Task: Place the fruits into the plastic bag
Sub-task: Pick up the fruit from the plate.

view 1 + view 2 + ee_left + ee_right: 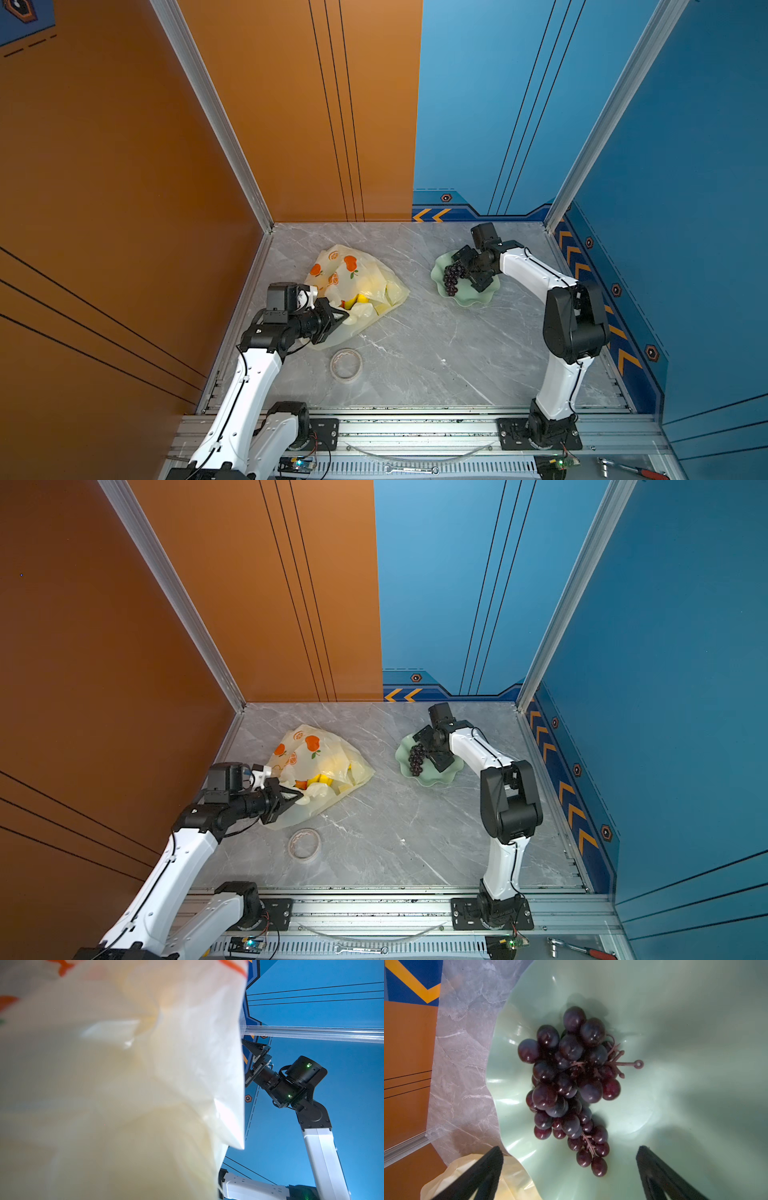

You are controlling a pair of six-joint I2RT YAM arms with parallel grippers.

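Right end effector is held wide open over the dark purple grapes, lying alone in the dish. The plastic bag, other fruits inside, is pinched at its mouth by the left end effector. Lowering and closing on the bunch is called for next.

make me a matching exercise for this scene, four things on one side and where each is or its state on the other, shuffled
1 grapes
2 plastic bag
3 tape roll
4 right gripper

a jaws open, over the dish
b alone on the table, touching nothing else
c lying in the dish
d pinched by the shut left gripper

Pairs: 1-c, 2-d, 3-b, 4-a
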